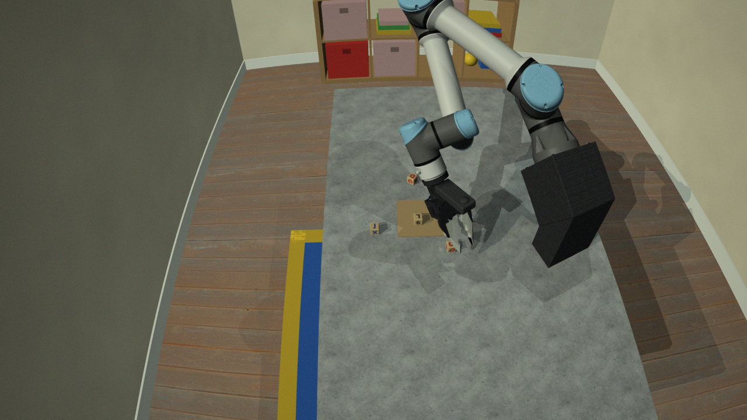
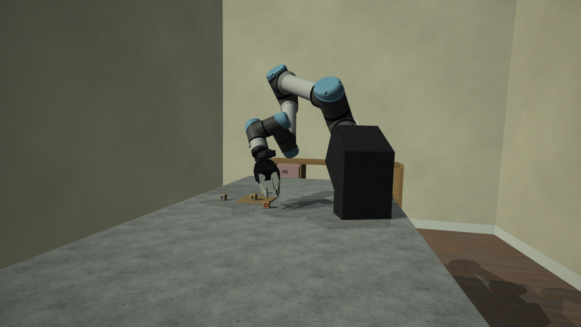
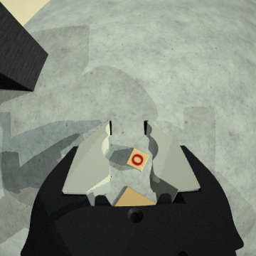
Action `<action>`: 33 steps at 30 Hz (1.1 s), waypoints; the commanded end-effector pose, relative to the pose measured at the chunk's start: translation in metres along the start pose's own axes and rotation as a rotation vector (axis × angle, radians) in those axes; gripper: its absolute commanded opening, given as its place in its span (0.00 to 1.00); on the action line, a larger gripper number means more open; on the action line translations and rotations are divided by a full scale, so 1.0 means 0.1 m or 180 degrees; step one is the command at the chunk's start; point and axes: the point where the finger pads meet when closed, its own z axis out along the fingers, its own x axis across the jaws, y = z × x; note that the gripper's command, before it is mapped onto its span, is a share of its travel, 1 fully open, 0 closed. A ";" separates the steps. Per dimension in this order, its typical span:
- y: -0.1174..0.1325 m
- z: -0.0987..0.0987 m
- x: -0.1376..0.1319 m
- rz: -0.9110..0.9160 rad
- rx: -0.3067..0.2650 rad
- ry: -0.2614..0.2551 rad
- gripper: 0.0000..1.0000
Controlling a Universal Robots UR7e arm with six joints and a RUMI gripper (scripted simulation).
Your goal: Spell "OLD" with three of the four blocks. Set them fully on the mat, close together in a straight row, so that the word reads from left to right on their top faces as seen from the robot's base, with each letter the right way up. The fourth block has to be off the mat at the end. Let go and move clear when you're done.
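your gripper [image 1: 465,246] [image 2: 272,196] [image 3: 127,121] is part-open, nothing held. red o block [image 1: 450,247] [image 2: 266,205] [image 3: 138,159] sits off the mat [image 1: 404,227] [image 2: 243,200] [image 3: 133,197], below the fingers, toward the right-hand one in the wrist view, skewed to them; you likely need to shift and twist before lowering. l block [image 1: 418,219] [image 2: 253,197] is on the mat.

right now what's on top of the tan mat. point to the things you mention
One block [image 1: 418,219] [image 2: 253,197], marked 6 on a side, sits on the mat [image 1: 407,230] [image 2: 244,200]. The tool [image 1: 463,245] [image 2: 271,195] covers the mat's right part in the top view.
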 end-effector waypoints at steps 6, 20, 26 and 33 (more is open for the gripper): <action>-0.01 -0.01 -0.01 0.0047 -0.0654 -0.0066 0.25; -0.02 -0.29 0.05 0.0197 -0.1719 0.0223 0.25; -0.04 -0.40 0.07 0.0244 -0.1957 0.0350 0.25; -0.05 -0.47 0.08 0.0277 -0.2105 0.0443 0.25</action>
